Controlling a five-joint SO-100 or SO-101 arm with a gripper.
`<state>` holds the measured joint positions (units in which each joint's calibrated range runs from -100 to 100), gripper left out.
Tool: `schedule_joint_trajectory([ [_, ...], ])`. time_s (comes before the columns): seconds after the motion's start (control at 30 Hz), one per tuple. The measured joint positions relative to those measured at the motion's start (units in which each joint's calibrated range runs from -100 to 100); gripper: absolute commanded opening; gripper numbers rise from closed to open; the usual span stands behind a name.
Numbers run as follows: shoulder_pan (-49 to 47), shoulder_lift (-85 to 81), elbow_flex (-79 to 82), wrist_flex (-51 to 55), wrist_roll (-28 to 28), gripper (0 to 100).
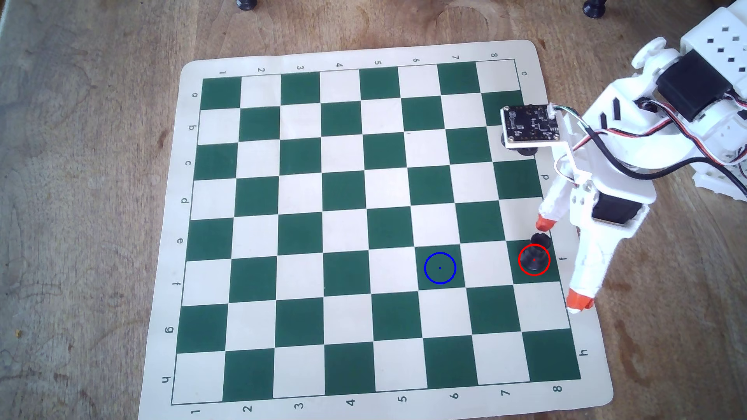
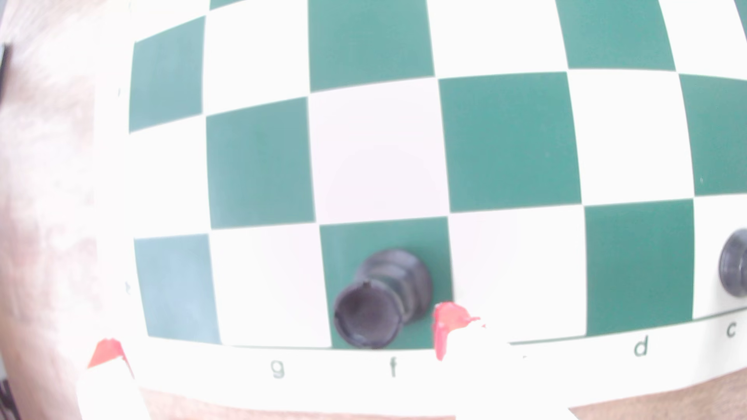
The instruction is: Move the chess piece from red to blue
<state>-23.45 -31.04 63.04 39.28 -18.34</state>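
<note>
The black rook (image 1: 540, 241) stands upright on a green square at the board's right edge in the overhead view, with its base inside the red circle (image 1: 549, 260). The blue circle (image 1: 425, 268) marks an empty green square two squares to its left. My gripper (image 1: 562, 262) is open, with one orange-tipped finger on each side of the rook and no contact. In the wrist view the rook (image 2: 384, 299) stands ahead of the open gripper (image 2: 279, 337), close to the right fingertip (image 2: 448, 323). Neither circle shows in that view.
A second black rook (image 1: 525, 150) stands by the board's right edge, partly under my wrist camera board; it also shows in the wrist view (image 2: 735, 262). The green-and-cream chess mat (image 1: 190, 202) lies on a wooden table. Two dark pieces (image 1: 246, 4) (image 1: 594, 9) sit at the top edge.
</note>
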Motion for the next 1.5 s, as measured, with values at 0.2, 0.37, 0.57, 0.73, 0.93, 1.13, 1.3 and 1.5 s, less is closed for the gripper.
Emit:
schedule_joint_trajectory([
  [0.2,0.1,3.4,-2.7,0.6,0.4,34],
  [0.37,0.1,3.5,-2.7,0.6,0.4,24],
  [0.57,0.1,3.5,-2.7,0.6,0.4,22],
  [0.73,0.1,4.2,-2.7,0.6,0.4,22],
  [0.93,0.1,7.3,-2.7,-1.0,0.4,22],
  [1.13,0.1,7.8,-3.6,-2.4,-0.3,17],
  [1.3,0.1,7.8,-4.2,-2.4,-0.3,3],
  [1.5,0.1,7.8,-4.2,-2.4,-0.3,0],
])
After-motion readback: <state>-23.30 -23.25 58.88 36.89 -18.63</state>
